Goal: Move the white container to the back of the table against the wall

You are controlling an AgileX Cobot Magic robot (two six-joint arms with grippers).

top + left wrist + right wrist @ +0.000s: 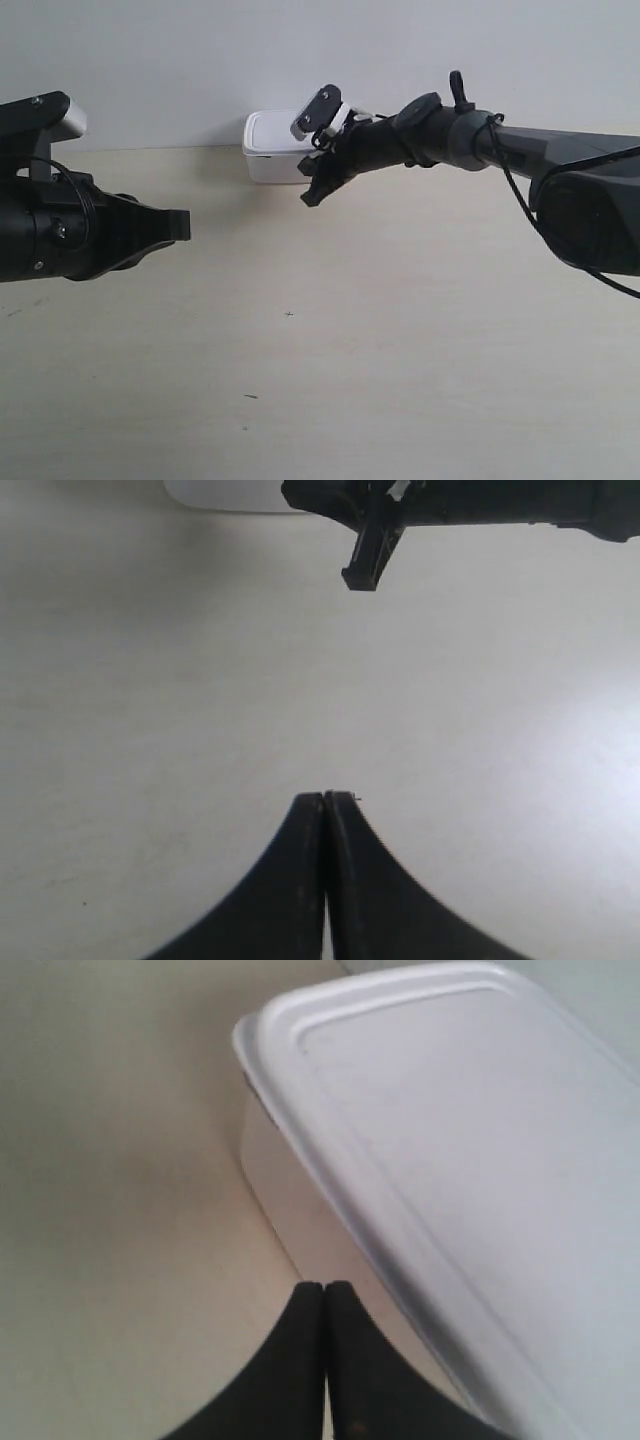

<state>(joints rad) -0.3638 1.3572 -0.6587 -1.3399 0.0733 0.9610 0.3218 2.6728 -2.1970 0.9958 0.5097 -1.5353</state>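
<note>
While the left gripper hangs over the table with its two fingers pressed tip to tip and nothing between them, the work belongs to the other arm.

- White container: well ahead of the left gripper's tips, on the far side of the other arm. It stands upright on the table at the foot of the wall. I cannot tell whether it touches the wall.
- Right gripper, on the arm at the exterior view's right: also closed to a single blunt point and holding nothing. The container lies just ahead of its tips, which are low beside the box's side wall and under the overhang of the lid. The pictures do not settle whether they touch.

Judgement: the step is a last nudge toward the wall, nearly done or done.

To do it well:
- Push with the closed tips low on the side wall. Higher up they could catch the lid rim and tip the box or lift the lid.
- Press near the middle of that side, since a push close to a corner would swing the box.
- Go slowly, keep the tips off the tabletop, and stop once the box seats flat.
- Back straight away from the box so it is not dragged.
</note>
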